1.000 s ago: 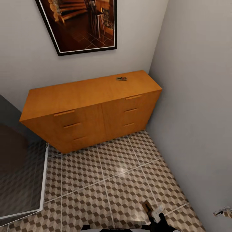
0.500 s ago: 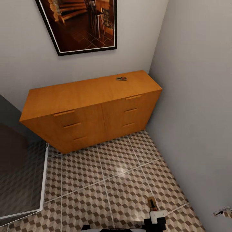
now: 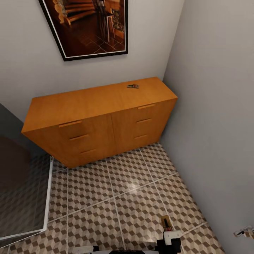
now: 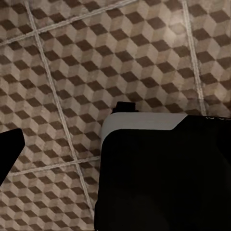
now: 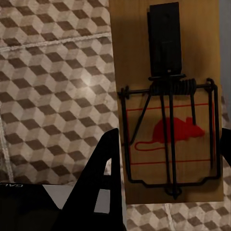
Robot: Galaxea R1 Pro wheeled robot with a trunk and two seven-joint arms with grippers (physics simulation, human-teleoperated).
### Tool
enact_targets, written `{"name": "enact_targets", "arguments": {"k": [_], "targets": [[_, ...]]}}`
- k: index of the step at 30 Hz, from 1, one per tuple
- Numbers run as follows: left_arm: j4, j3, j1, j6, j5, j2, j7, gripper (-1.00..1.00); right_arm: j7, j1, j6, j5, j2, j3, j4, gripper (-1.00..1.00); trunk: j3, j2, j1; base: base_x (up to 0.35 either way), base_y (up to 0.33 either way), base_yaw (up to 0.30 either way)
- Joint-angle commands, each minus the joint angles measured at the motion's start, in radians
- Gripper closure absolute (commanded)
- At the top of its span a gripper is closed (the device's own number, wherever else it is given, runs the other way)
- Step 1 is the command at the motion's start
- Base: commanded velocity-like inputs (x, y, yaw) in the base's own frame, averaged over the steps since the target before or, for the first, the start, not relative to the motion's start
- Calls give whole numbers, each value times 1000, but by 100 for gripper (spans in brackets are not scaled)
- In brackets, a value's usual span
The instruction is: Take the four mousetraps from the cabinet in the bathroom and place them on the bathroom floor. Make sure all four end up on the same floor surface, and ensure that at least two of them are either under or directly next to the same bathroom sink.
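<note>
1. Mousetrap [image 5: 169,103] clamped between my right gripper's [image 5: 166,163] dark fingers [image 5: 103,178], held flat above the cube-pattern bathroom floor [image 5: 53,91]
2. Head view: that gripper [image 3: 168,231] low by the grey wall [image 3: 215,106]
3. Second mousetrap [image 3: 133,86] on the orange cabinet [image 3: 95,116] top, near its wall end
4. Left gripper: can't tell if clenched or released

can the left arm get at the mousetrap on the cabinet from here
Probably not as things stand. That mousetrap lies near the back right of the cabinet top, with a stretch of tiled floor between robot and cabinet. The left wrist camera faces the floor beside the robot. Nothing blocks the way; the base would likely need to move closer.
</note>
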Motion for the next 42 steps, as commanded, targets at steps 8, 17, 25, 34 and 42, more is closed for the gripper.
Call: {"name": "enact_targets", "arguments": {"k": [8,17,25,34,42], "targets": [[0,-8,-1,-10,10,3,9,-100,-5,0,1,-3,-9,8,1,100,-1,-1,0,0,0,0],[-7,-8,-1,-9,9,-1,9,-100,-5,0,0,-3,-11,9,1,100,-1,-1,0,0,0,0],[-16,-8,-1,-7,8,-5,10,-100,-5,0,0,-3,-12,10,2,100,-1,-1,0,0,0,0],[-85,-8,-1,1,7,-12,13,-100,-5,0,0,-3,-12,10,2,100,-1,-1,0,0,0,0],[-272,-8,-1,118,7,-24,15,-100,-5,0,0,-3,-12,10,1,100,-1,-1,0,0,0,0]]}}
